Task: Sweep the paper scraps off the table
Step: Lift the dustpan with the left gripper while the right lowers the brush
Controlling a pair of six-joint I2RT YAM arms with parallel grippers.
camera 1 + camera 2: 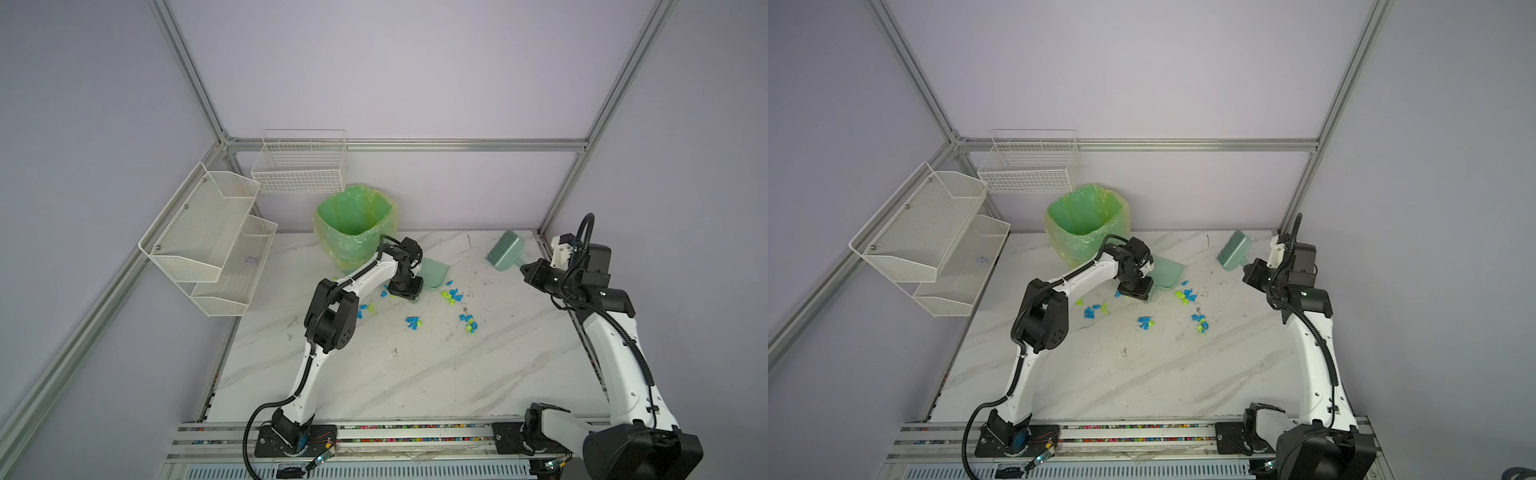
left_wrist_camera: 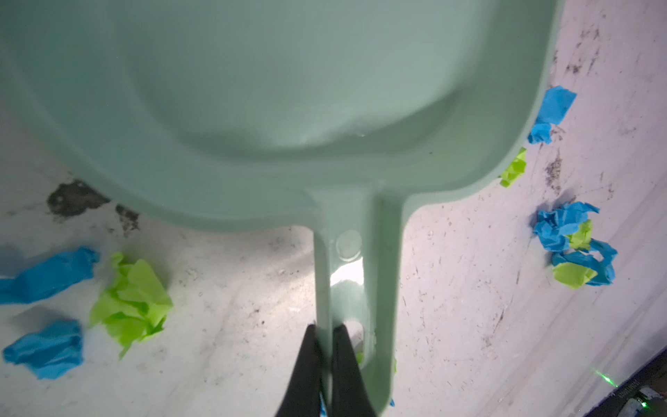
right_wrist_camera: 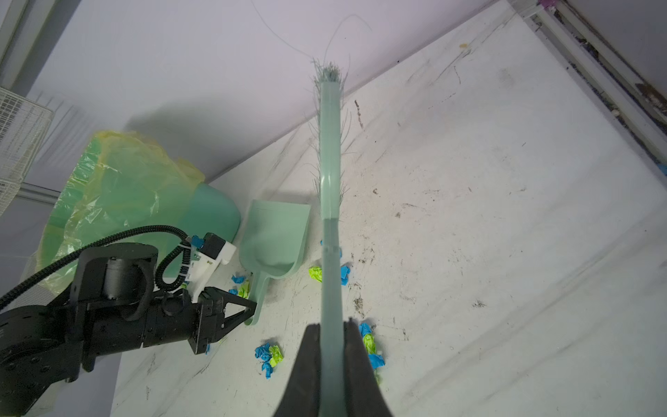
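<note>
With the pale-green plastic dustpan (image 2: 288,90) clamped in the left gripper (image 2: 325,328) and the green bristle brush (image 3: 330,151) clamped in the right gripper (image 3: 331,326), the crumpled blue-and-lime paper scraps (image 1: 413,322) should be swept towards a flat-held lip.

Lilac-grey walls (image 1: 415,62) are being framed by aluminium profiles (image 1: 415,145). A two-tier white mesh shelf (image 1: 208,237) is being carried on the side wall, and a white wire basket (image 1: 299,170) on the rear wall. A green-lined bin (image 1: 330,243) is being kept by the rear wall, near the basket. Even, diffuse light is being cast throughout.
</note>
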